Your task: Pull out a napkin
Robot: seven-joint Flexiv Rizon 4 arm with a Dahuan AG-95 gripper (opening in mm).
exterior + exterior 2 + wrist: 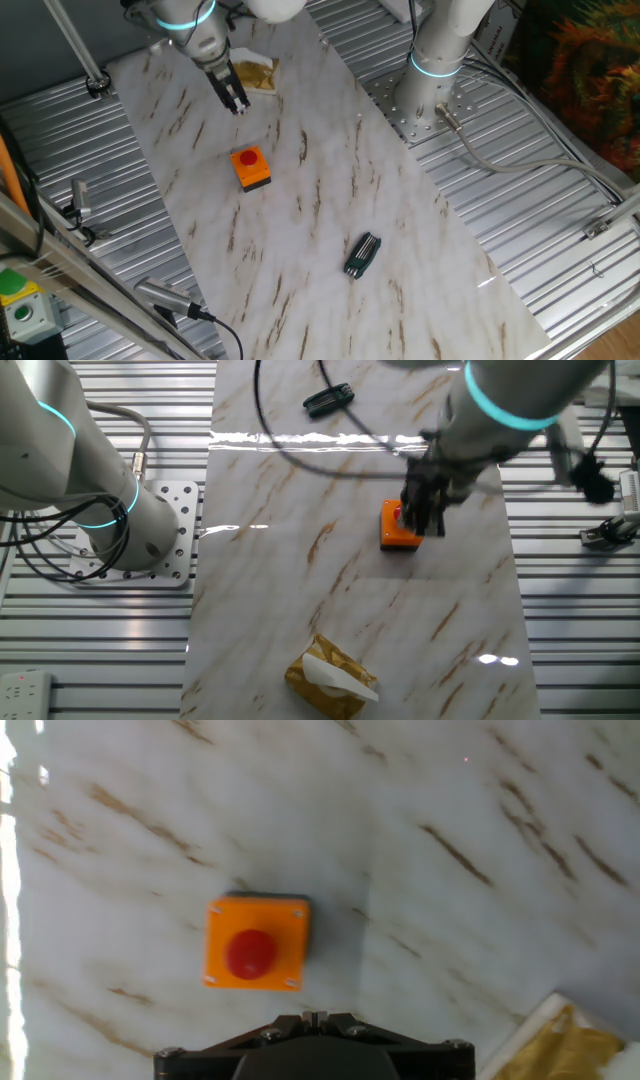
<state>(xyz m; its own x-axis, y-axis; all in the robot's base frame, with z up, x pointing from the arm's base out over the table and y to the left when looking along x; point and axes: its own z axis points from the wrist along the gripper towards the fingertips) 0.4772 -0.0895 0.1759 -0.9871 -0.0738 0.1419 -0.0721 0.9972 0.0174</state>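
My gripper (237, 100) hangs above the marble table (300, 230), fingers drawn together on nothing. The napkin (338, 680) lies off to one side of me, well apart, poking from the slot of the tan-gold tissue pack (325, 678): thin, white, creased. The orange button box (257, 943) sits below me. My own camera cuts off the pack and shows my fingertips.

clear: marble top (300, 220) mostly open | obstacles: orange button box (251, 168), black tool (362, 255), possibly low
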